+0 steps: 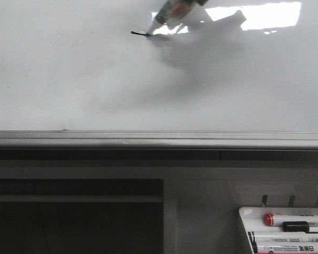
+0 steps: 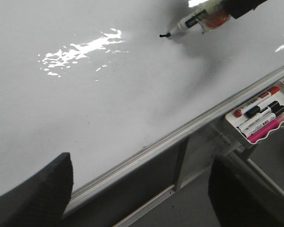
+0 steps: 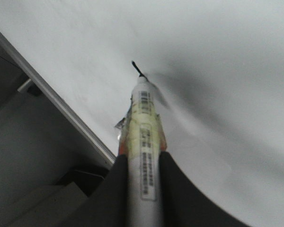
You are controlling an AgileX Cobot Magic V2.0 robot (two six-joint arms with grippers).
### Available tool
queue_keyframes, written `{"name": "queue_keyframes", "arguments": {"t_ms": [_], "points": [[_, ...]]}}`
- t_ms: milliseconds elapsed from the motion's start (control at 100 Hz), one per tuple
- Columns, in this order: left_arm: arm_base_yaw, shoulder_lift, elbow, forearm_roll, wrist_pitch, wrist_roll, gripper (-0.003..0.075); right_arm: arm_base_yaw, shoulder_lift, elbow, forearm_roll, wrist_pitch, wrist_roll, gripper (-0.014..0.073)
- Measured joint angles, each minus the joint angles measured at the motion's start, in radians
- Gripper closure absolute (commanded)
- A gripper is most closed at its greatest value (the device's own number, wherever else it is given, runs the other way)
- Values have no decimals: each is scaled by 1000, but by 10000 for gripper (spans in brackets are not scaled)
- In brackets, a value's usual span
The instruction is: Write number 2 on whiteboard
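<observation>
A tray (image 1: pixel 244 222) of spare markers sits below the whiteboard (image 1: pixel 69 79) as the right gripper (image 3: pixel 143 189), clamped on a marker (image 3: pixel 143 123), inks a short black stroke (image 1: pixel 139 34) high up, the left gripper (image 2: pixel 137 189) spread apart.

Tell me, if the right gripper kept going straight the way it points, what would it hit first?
The whiteboard, most likely. The right gripper holds a marker whose tip already seems to touch the board at a short black stroke.

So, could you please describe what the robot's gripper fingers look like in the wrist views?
The left gripper has dark, near-black fingers with rounded tips and a finely textured matte surface. The right gripper has smooth black fingers that curve inward. No cables, markings or sleeves are visible.
</observation>
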Motion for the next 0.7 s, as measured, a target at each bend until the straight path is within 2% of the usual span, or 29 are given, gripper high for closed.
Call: {"name": "queue_keyframes", "arguments": {"t_ms": [100,260,700], "points": [[0,-2,0,0,-2,0,175,-18,-7,41,41,29,-38,590],[0,-2,0,0,-4,0,175,44,30,109,96,-42,-85,590],[0,-2,0,28,-19,0,175,-1,-13,113,37,49,-69,590]]}}
